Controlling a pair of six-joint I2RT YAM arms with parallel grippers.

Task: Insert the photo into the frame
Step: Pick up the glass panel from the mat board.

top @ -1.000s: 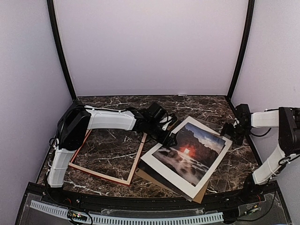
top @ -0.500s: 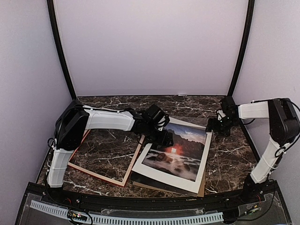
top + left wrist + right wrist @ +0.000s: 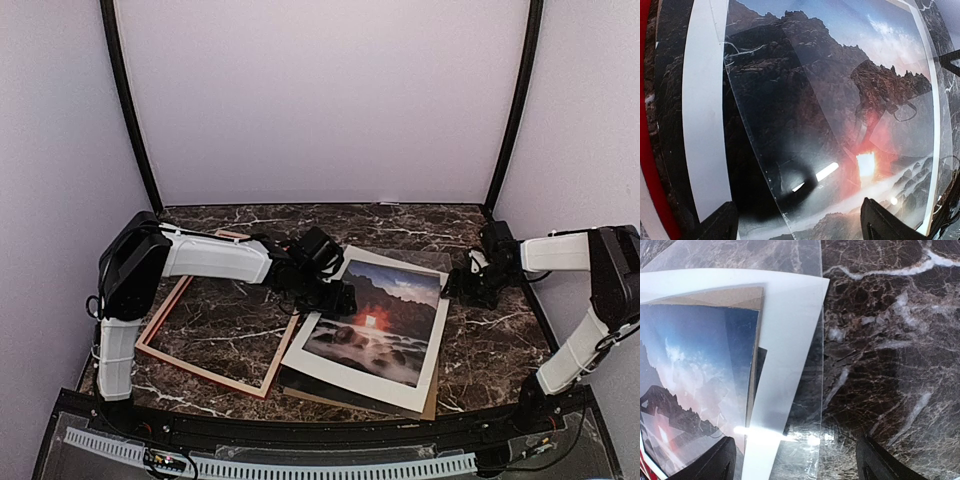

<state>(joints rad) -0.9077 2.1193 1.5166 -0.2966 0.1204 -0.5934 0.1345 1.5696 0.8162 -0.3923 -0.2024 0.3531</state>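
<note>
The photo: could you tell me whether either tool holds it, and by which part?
Nothing is held: the left tool stands open above the photo, the right tool open by its far right corner.

The photo (image 3: 375,325) lies face up in its white mat (image 3: 345,378) on the dark marbled surface (image 3: 490,345), with a brown board (image 3: 431,408) peeking out underneath. The frame (image 3: 200,372) lies just left of the stack, pale side up. The left hand (image 3: 340,298) hovers over the middle of the photo's left side, and the right hand (image 3: 470,283) is beside its far right corner.
</note>
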